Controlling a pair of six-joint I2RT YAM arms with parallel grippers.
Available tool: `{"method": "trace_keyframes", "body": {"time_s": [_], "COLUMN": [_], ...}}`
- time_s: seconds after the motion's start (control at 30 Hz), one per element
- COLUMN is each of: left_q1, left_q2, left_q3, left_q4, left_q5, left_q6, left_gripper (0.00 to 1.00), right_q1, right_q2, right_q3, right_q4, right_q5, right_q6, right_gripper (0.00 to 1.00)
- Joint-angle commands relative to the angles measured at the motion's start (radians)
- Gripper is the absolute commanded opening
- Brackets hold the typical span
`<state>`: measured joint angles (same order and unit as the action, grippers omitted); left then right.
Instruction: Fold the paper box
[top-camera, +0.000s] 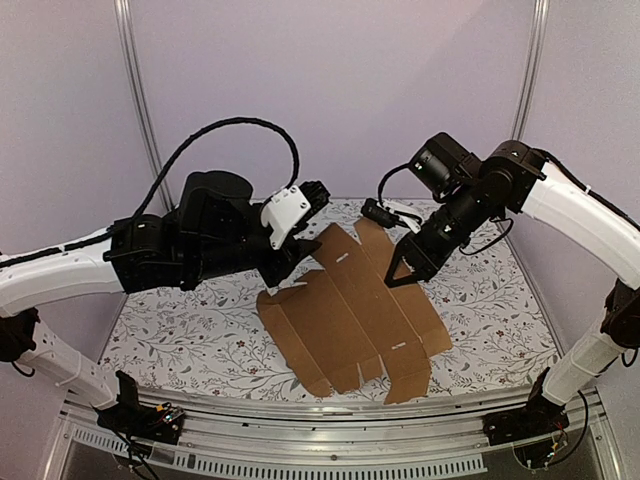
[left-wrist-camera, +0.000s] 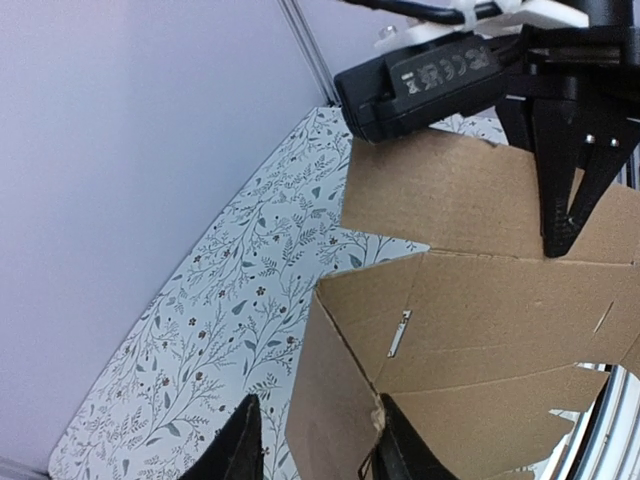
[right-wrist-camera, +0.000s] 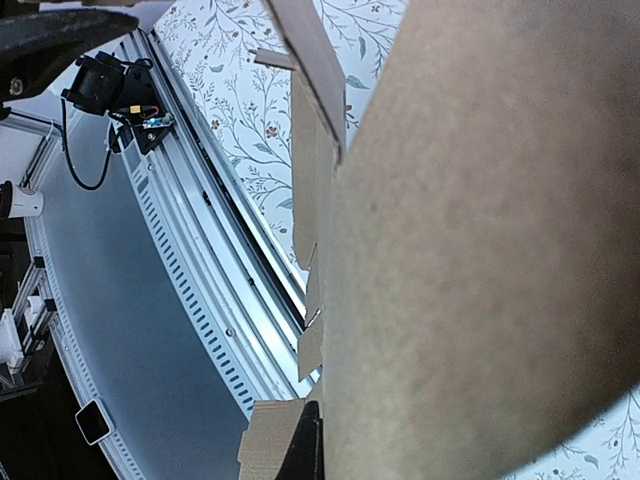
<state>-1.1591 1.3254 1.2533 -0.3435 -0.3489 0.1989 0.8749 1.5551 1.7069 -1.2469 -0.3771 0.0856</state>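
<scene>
The paper box (top-camera: 350, 320) is a brown die-cut cardboard sheet held up above the middle of the table. My left gripper (top-camera: 288, 268) is at its far left edge. In the left wrist view a raised side flap (left-wrist-camera: 330, 400) stands between the spread fingers of my left gripper (left-wrist-camera: 318, 410). The right finger (left-wrist-camera: 395, 445) touches the fold, and table shows between the left finger (left-wrist-camera: 240, 445) and the flap. My right gripper (top-camera: 400, 278) is shut, its pointed tip (left-wrist-camera: 556, 245) resting on a crease near the far flap. Cardboard (right-wrist-camera: 480, 250) fills most of the right wrist view.
The table has a floral cover (top-camera: 180, 330). A metal rail (top-camera: 330, 425) runs along its near edge with both arm bases on it. Upright frame posts (top-camera: 140, 100) stand at the back corners against plain walls. The right wrist's black camera housing (left-wrist-camera: 430, 80) hangs over the far flap.
</scene>
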Motion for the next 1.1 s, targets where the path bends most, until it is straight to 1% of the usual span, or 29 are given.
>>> {"method": "trace_keyframes", "body": {"time_s": [0.0, 0.07, 0.17, 0.2, 0.3, 0.43, 0.53, 0.6, 0.67, 0.73, 0.83, 1.0, 1.07], "left_q1": [-0.013, -0.013, -0.013, -0.013, -0.011, -0.011, -0.008, -0.004, 0.003, 0.006, 0.018, 0.03, 0.032], "left_q2": [0.022, 0.031, 0.038, 0.038, 0.038, 0.034, 0.026, 0.014, -0.008, -0.041, -0.102, -0.196, -0.219], "left_q3": [-0.014, -0.009, -0.006, -0.008, -0.012, -0.021, -0.032, -0.044, -0.063, -0.092, -0.137, -0.213, -0.236], "left_q4": [0.019, 0.012, 0.005, 0.005, 0.008, 0.008, -0.006, -0.018, -0.031, -0.035, -0.022, 0.006, 0.01], "left_q5": [0.011, 0.012, 0.001, 0.0, -0.012, -0.04, -0.058, -0.071, -0.076, -0.071, -0.037, 0.001, 0.02], "left_q6": [0.002, 0.003, 0.008, 0.008, 0.008, -0.001, -0.026, -0.053, -0.083, -0.114, -0.18, -0.264, -0.288], "left_gripper": [0.31, 0.24, 0.08, 0.0, 0.0, 0.0, 0.0, 0.0, 0.0, 0.0, 0.0, 0.0, 0.0], "right_q1": [0.01, 0.009, 0.013, 0.012, 0.015, 0.015, 0.016, 0.014, 0.015, 0.014, 0.014, 0.014, 0.014], "right_q2": [-0.002, -0.001, -0.003, -0.005, -0.014, -0.043, -0.079, -0.115, -0.15, -0.184, -0.23, -0.244, -0.239], "right_q3": [-0.01, -0.013, -0.016, -0.02, -0.029, -0.065, -0.1, -0.143, -0.181, -0.211, -0.271, -0.328, -0.346], "right_q4": [0.03, 0.035, 0.041, 0.044, 0.051, 0.086, 0.131, 0.181, 0.227, 0.262, 0.329, 0.373, 0.39], "right_q5": [-0.014, -0.014, -0.016, -0.015, -0.007, 0.036, 0.057, 0.064, 0.076, 0.087, 0.087, 0.112, 0.098], "right_q6": [0.015, 0.017, 0.014, 0.013, 0.005, -0.008, -0.018, -0.028, -0.037, -0.048, -0.063, -0.073, -0.074], "right_gripper": [0.0, 0.0, 0.01, 0.02, 0.03, 0.08, 0.19, 0.32, 0.39, 0.44, 0.47, 0.48, 0.48]}}
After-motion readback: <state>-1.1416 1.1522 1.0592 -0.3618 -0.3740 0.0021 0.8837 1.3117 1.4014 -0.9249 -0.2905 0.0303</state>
